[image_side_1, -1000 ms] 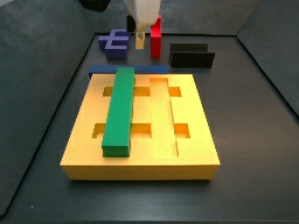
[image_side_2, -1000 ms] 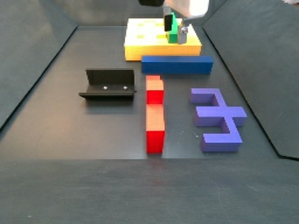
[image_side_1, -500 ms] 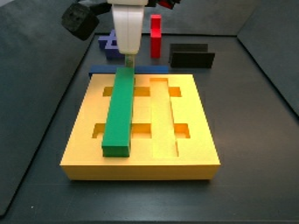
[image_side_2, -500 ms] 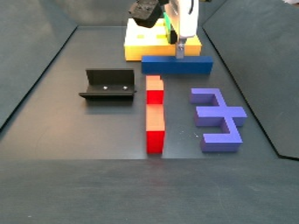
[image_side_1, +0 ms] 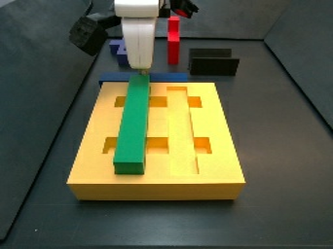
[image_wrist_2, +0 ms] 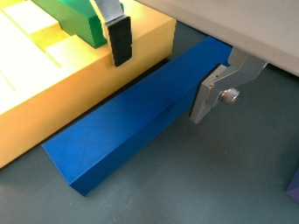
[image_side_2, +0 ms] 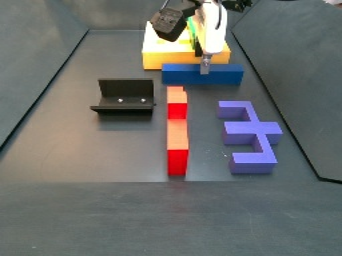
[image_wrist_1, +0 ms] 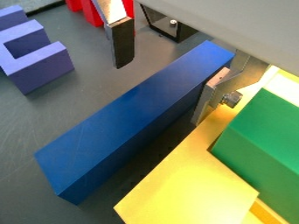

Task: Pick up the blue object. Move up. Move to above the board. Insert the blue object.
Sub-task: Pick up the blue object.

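- Gripper point(image_wrist_1: 167, 66) w/ flat silver fingers & dark pads hangs low over the long, plain medium-blue rectangular bar point(image_wrist_1: 138, 119); jaws spread, one finger point(image_wrist_2: 118, 39) on the board side of the bar, other finger point(image_wrist_2: 212, 87) on the far side, nothing pinched.
- Both wrist views: bar sits between the fingers; can't tell if the pads touch it.
- Blue bar lies flat on the dark floor, just beside one short edge of the large, thick yellow rectangular board point(image_side_1: 208, 165), running along that edge.
- Side view, left to right: black wrist-camera housing point(image_side_1: 89, 29), white gripper body point(image_side_1: 138, 24) coming down at the board's far end, tall red block point(image_side_1: 173, 41), dark L-shaped fixture point(image_side_1: 213, 61).
- Purple-blue E-shaped block point(image_side_1: 127, 47) shows partly behind the gripper; the blue bar there point(image_side_1: 130, 76) is only a thin strip past the board's far edge.
- Long green rectangular bar point(image_side_1: 132, 119) sits in the board's left groove, lengthwise; grooves & rectangular cut-outs to its right are open.
- Side view from the opposite end, left to right: fixture point(image_side_2: 123, 97), red block point(image_side_2: 177, 130) lying along the floor, E-shaped block point(image_side_2: 249, 136) beside it, apart.
- Further back there: blue bar point(image_side_2: 203, 75) across the board's point(image_side_2: 156, 48) near edge, gripper point(image_side_2: 203, 62) right above it.
- Wrist view: green bar end point(image_wrist_1: 264, 137) on the yellow board point(image_wrist_1: 198, 184); E-block point(image_wrist_1: 31, 56) well apart from the bar.
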### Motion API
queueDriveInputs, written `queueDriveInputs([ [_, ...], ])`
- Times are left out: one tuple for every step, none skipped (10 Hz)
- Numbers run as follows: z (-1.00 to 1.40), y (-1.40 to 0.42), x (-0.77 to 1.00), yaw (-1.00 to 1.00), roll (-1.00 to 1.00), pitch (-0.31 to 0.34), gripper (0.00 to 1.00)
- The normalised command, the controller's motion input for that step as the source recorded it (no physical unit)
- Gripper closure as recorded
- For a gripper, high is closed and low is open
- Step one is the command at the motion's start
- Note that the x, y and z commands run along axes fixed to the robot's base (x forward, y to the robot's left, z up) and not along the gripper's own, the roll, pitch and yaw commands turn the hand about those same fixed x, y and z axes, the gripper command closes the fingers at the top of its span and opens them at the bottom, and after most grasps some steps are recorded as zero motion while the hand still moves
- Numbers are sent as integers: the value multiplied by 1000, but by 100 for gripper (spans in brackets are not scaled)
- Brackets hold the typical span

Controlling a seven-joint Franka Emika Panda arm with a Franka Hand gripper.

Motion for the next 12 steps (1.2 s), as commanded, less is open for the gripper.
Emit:
queueDriveInputs([
  [0,263,0,-100,-147,36,0],
  [0,194,0,-74,-86,0,0],
  [-103,94,0,-26,-24,0,0],
  [-191,106,0,-23,-17,-24,0],
  [-214,63,-11,-20,-1,-64,0],
  [-266,100,-89,-60,-10,-90,0],
  [-211,51,-37,-43,-21,-83,0],
  [-166,74,-3,-51,-60,-71,0],
  [-109,100,-31,-89,-61,-51,0],
  [0,83,-46,-97,-67,-14,0],
  [0,69,-60,-169,-29,0,0],
  [0,11,-23,-134,0,0,0],
])
